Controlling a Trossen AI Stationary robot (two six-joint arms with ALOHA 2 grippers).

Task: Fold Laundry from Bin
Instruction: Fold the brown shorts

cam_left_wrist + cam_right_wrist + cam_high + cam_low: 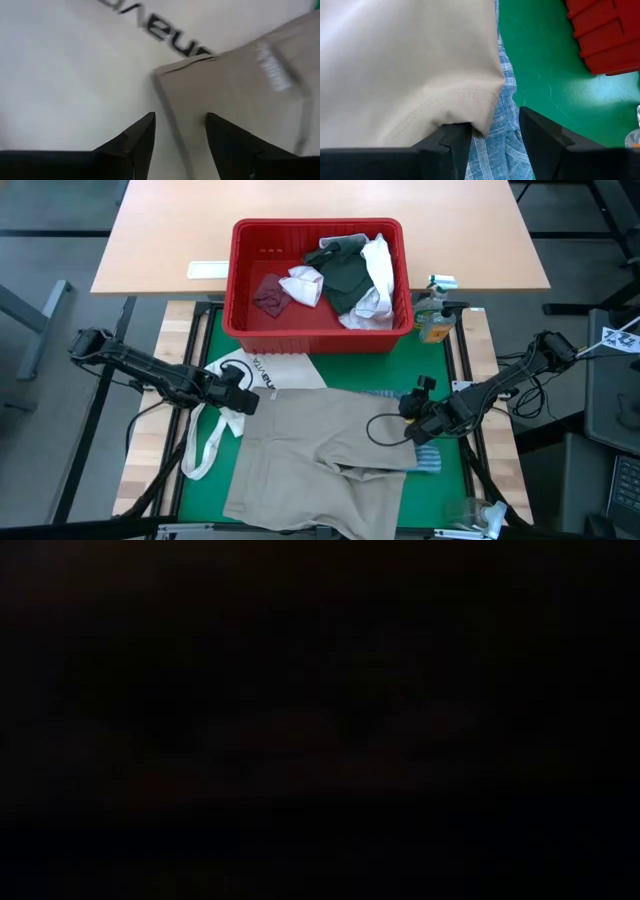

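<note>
bin red | pants tan | cloth blue-striped | mat green | tote bag white, black lettering

The bin stands at the far middle of the mat. In it: a dark top at centre, white pieces left and right of it, a small piece toward the left wall. A bottle stands just right of the bin. The tan pants lie spread on the mat before the bin. Their left far corner overlaps the tote bag. Striped cloth lies under their right edge. Left gripper sits at the pants' left corner, right gripper at their right edge.
</note>
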